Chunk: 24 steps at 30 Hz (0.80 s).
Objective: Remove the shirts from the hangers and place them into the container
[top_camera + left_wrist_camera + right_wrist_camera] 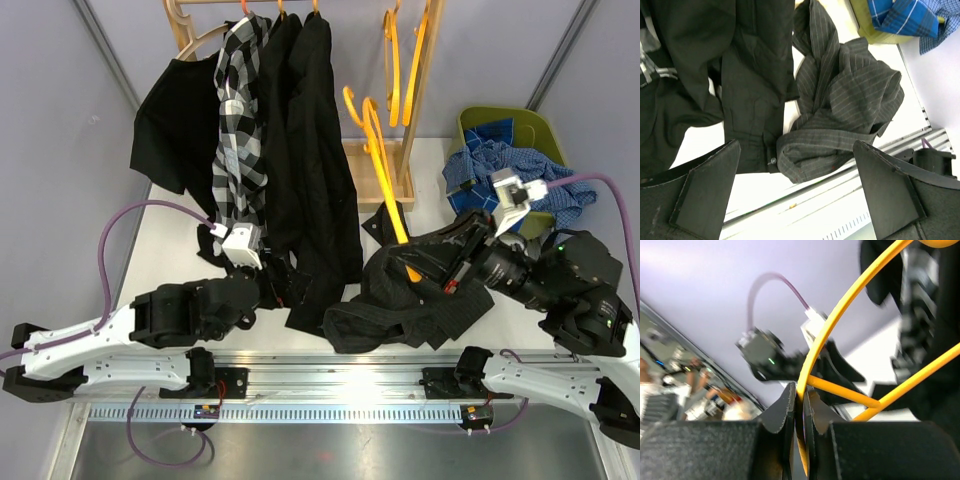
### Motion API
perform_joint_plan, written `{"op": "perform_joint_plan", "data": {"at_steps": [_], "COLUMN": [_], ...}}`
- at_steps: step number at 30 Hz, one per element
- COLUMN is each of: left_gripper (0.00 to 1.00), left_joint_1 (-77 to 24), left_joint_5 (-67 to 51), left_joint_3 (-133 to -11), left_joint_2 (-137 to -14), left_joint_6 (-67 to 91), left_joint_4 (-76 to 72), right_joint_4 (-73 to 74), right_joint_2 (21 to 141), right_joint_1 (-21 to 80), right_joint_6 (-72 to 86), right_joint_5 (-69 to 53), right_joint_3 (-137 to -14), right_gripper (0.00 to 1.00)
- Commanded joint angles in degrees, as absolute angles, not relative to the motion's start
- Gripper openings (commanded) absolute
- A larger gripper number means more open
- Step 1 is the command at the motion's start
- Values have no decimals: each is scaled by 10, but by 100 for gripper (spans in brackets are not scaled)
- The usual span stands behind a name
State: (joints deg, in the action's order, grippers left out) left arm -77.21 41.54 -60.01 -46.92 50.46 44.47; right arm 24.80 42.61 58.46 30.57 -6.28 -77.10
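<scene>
**White desk (170, 250), pinstripe shirt (400, 300) heaped off its hanger (385, 170)**

From above, lilac walls back the desk. A wooden rack (425, 60) carries black shirts (310, 150) and a plaid shirt (240, 110). The green basket (530, 122) at far right holds blue shirts (490, 165). The pinstripe shirt lies mid-desk between the arms. Its bare hanger slants up above the cloth toward the rack, its long axis running away from the right fingers (440, 262). The left fingers (262, 288) sit just left of the heap.

At the left wrist, the fingers (705, 190) are spread wide and grasp nothing. The pinstripe cloth (850, 110) lies ahead, slightly right.

At the right wrist, the fingers (790, 400) are clenched on the hanger's thin yellow bar (840, 310).

The free left arm looks best placed to pick the shirt up.
</scene>
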Motion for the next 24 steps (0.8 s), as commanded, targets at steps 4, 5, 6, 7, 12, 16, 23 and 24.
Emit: {"op": "perform_joint_plan", "data": {"at_steps": [4,5,6,7,12,16,23,24], "left_gripper": [99,99,99,99,99,99,99,99], "left_joint_1": [-794,-800,-803,-809,-830,-843,-854,-855], "left_joint_5": [432,434,438,439,455,466,478,478], "left_joint_3": [-591,-591,-591,-591,-589,-579,-555,-553], "left_joint_2": [-450,-450,-451,-453,-456,-446,-407,-403], "left_joint_6": [547,548,552,555,570,578,602,604], "left_joint_4": [448,450,453,455,468,469,486,487], "right_joint_4": [7,-19,-33,-73,-141,-152,-197,-201], "right_joint_2": [426,434,439,444,492,534,587,594], "right_joint_1": [584,583,584,583,583,576,409,397], "right_joint_6": [353,355,366,371,390,389,497,503], "right_joint_5": [-16,-4,-4,13,11,11,-104,-113], "right_joint_3": [-735,-733,-730,-722,-734,-750,-741,-742], "right_gripper": [0,0,0,0,0,0,0,0]}}
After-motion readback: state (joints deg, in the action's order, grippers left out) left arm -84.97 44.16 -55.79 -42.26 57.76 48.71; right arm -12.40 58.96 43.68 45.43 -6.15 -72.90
